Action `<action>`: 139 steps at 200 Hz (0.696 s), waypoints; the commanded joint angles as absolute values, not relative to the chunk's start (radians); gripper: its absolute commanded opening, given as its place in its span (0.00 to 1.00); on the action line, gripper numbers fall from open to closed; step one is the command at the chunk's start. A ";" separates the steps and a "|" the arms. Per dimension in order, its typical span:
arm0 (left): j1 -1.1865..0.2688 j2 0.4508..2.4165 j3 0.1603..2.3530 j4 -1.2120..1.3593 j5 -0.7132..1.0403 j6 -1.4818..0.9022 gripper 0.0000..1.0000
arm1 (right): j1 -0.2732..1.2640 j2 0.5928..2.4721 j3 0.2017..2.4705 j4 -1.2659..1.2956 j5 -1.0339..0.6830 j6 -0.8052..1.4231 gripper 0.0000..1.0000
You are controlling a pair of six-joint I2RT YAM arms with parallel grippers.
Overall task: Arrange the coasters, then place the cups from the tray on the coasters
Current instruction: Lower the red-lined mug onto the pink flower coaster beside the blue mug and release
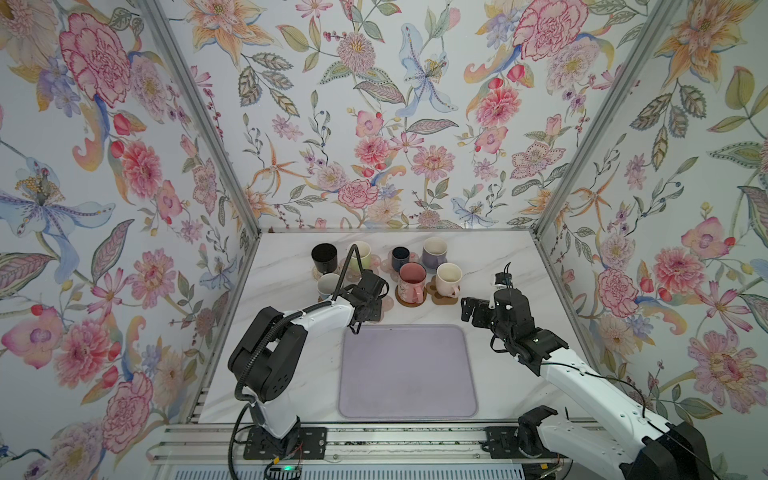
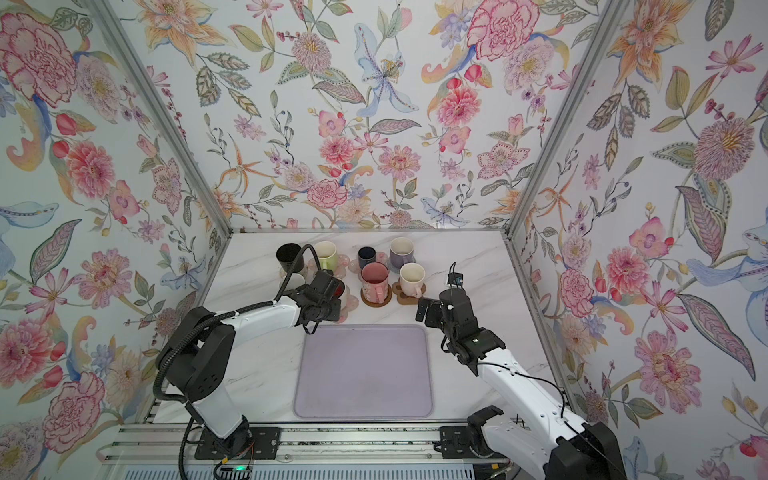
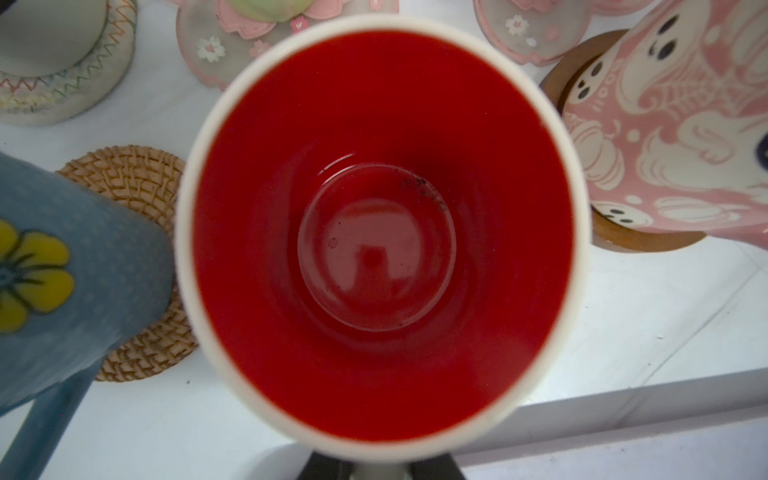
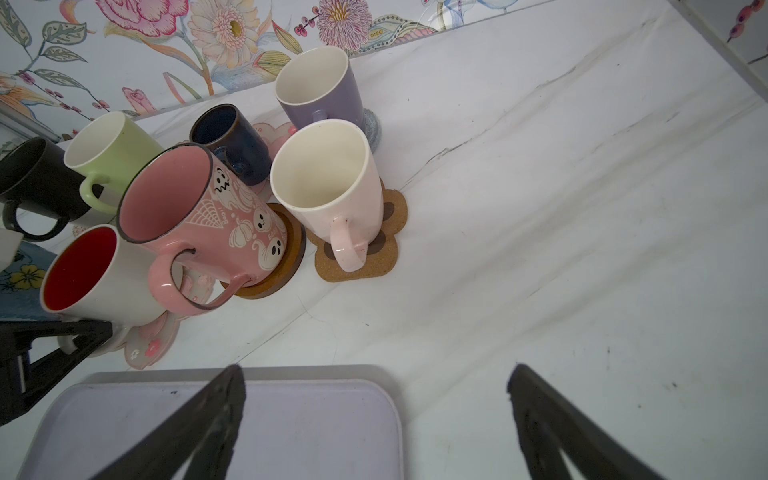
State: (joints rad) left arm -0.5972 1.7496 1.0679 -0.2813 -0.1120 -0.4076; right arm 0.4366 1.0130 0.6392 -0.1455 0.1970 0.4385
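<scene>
My left gripper (image 4: 66, 336) is clamped tight on the handle of the red-inside cup (image 3: 378, 237). That cup is just past the far left corner of the tray (image 1: 407, 374), over a pink flower coaster (image 4: 145, 345). I cannot tell if the cup's bottom sits on the coaster or hangs a tiny bit above it.

My right gripper (image 4: 376, 374) is spread wide and holds nothing. It hangs near the tray's far right corner.

No cups are on the tray. Seven more cups stand past the tray's far edge, and those whose bottoms I can see sit on coasters. So I think this is the last cup to put down.

Here is what could go wrong. If I let go while the cup is in the air, it may drop, wobble and tip. The coaster is thin and smooth, so a sideways push could make it slide out from under the cup.

It is crowded too. The pink ghost cup (image 4: 208, 216) stands past the middle of the tray's far edge, very near the red one. The light blue cup (image 3: 62, 291) is near it as well, a bit further from the tray's far left corner. If I open and back out crooked, a finger could hook the handle and knock the red cup into one of them.
</scene>
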 commanded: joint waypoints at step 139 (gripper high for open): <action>-0.585 1.758 1.088 -0.269 -0.166 -0.403 0.36 | 0.427 0.987 0.627 -0.170 0.194 0.436 0.99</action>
